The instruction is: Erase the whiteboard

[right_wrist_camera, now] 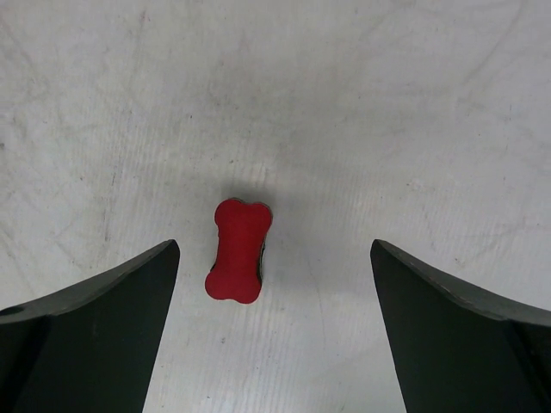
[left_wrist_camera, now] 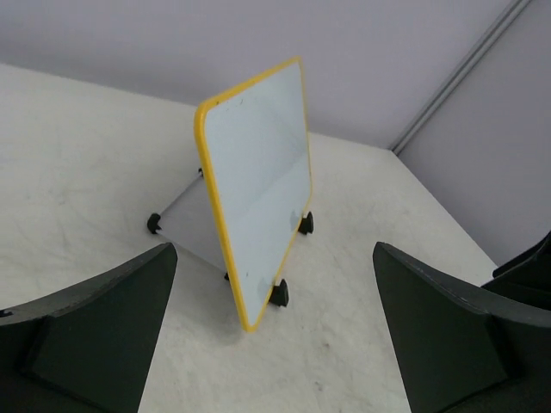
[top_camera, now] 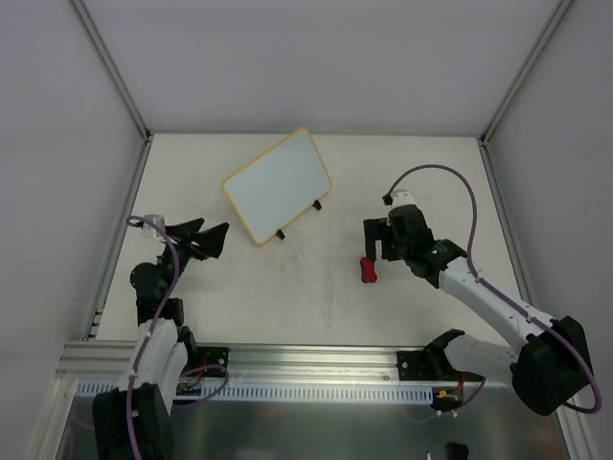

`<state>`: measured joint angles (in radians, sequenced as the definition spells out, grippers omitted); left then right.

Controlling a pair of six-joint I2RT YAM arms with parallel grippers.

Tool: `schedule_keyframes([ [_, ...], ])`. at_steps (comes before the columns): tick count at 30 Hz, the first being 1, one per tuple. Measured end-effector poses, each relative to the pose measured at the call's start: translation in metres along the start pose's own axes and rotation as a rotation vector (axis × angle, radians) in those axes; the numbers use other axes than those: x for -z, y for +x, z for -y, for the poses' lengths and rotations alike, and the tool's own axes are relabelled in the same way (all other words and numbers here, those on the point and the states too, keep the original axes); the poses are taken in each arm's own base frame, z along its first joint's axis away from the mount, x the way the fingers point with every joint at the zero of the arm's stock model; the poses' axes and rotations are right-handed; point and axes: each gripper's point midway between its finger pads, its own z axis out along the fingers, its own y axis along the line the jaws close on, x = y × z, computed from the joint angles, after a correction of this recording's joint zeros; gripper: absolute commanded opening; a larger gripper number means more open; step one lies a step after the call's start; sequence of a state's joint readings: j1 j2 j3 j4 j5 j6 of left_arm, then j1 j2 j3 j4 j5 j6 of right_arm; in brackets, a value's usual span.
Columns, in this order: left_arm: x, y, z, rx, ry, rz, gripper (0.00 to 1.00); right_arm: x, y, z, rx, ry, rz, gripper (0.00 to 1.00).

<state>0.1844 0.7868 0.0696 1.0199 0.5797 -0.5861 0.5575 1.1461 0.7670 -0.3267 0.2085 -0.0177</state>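
**Right gripper [top_camera: 376,244] spread wide over the red eraser; whiteboard stands apart at the far centre**

Right gripper fingers [right_wrist_camera: 103,327] are wide apart and hold nothing. In the right wrist view the small red eraser [right_wrist_camera: 238,251] lies flat on the table [top_camera: 287,297] in the gap between them, a little closer to the left-hand finger and touching neither. The eraser is bone-shaped, with a thin dark layer showing along one edge. From above it sits just in front of the gripper's tips, on a scuffed, pale patch of table.

The left gripper [top_camera: 209,235] is also open and empty, low over the left side of the table. It faces the whiteboard [top_camera: 278,184] and is well clear of it.

The whiteboard stands toward the far side of the table, left of centre and turned at an angle to the table edges. It is propped up and leaning back rather than lying flat. Its two small black feet [left_wrist_camera: 278,294] rest on the table along the lower edge, and a broad, flat rear panel reaches back to more black feet [left_wrist_camera: 154,224]. The yellow frame runs round rounded corners, and the face reads as plain white in both the overhead and left wrist views.

Whiteboard and eraser are well apart, the eraser nearer and to the right. A purple cable [top_camera: 450,177] loops above the right arm.
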Motion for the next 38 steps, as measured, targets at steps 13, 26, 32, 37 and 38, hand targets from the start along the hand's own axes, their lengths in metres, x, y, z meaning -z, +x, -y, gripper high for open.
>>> schedule_keyframes([
  [13, 0.032, 0.03, -0.031, 0.067, -0.306, -0.095, 0.99, -0.017, 0.023, -0.004, -0.035, -0.07, 0.134, 0.99],
  [26, 0.043, 0.054, -0.044, 0.077, -0.388, -0.181, 0.99, -0.01, 0.008, -0.008, -0.061, -0.117, 0.273, 0.99],
  [32, 0.043, 0.054, -0.045, 0.077, -0.395, -0.181, 0.99, -0.008, 0.005, -0.008, -0.059, -0.12, 0.288, 0.99],
  [37, 0.044, 0.053, -0.047, 0.075, -0.406, -0.176, 0.99, -0.008, 0.005, -0.008, -0.059, -0.121, 0.29, 0.99],
  [38, 0.044, 0.053, -0.047, 0.075, -0.407, -0.175, 0.99, -0.008, 0.004, -0.008, -0.059, -0.122, 0.291, 0.99],
])
